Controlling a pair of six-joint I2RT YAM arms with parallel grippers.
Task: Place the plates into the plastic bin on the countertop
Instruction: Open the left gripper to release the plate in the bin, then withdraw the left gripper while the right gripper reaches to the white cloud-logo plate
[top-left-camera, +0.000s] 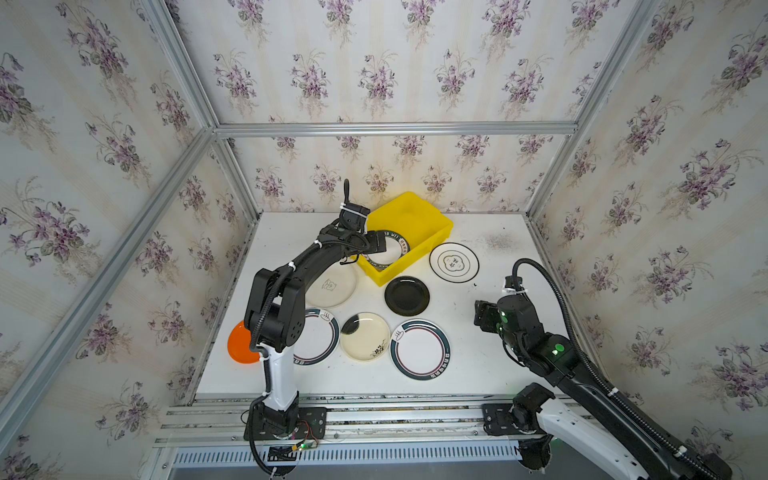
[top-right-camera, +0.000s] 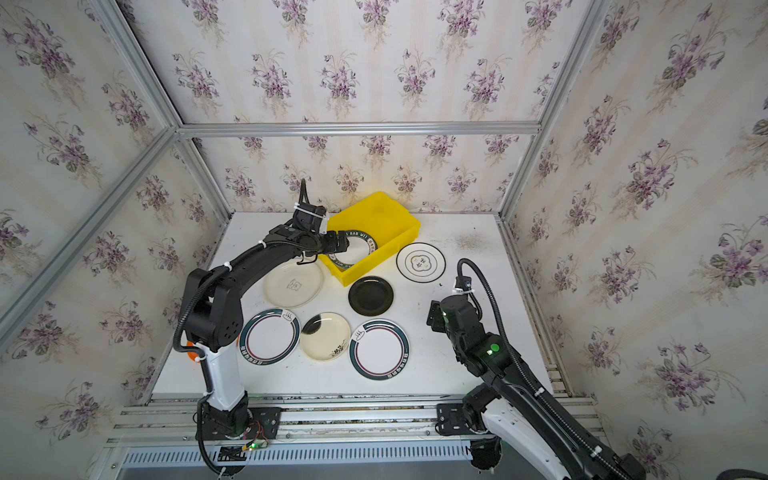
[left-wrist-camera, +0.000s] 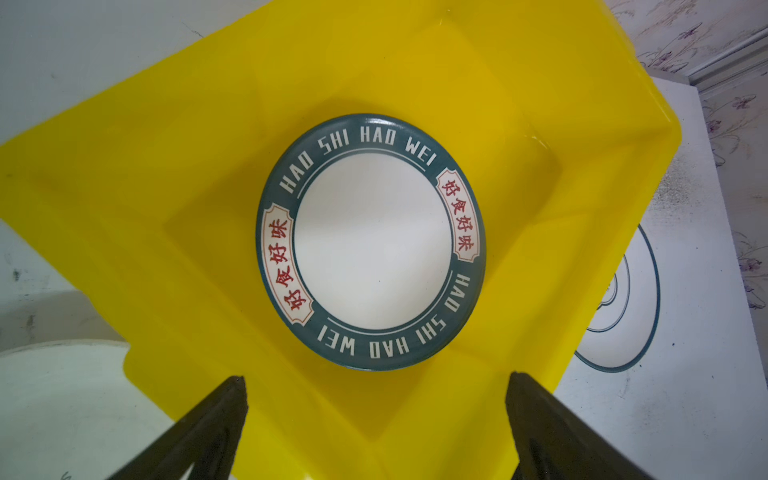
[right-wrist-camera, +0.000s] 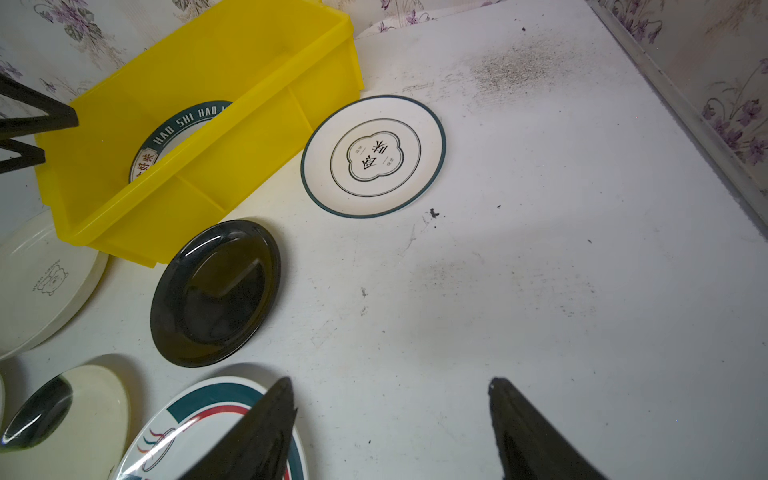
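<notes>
In both top views, green-rimmed plate (top-left-camera: 399, 245) lies flat in yellow bin (top-left-camera: 415, 216), left gripper (top-left-camera: 376, 245) above its edge. Left wrist view: jaws wide apart, empty, plate just beyond the fingertips. Right wrist view: right gripper (right-wrist-camera: 390, 382) apart, empty, over countertop (right-wrist-camera: 540, 249).

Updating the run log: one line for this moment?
left gripper open above bin | lettered plate in bin | right gripper open, empty | other plates on countertop
</notes>
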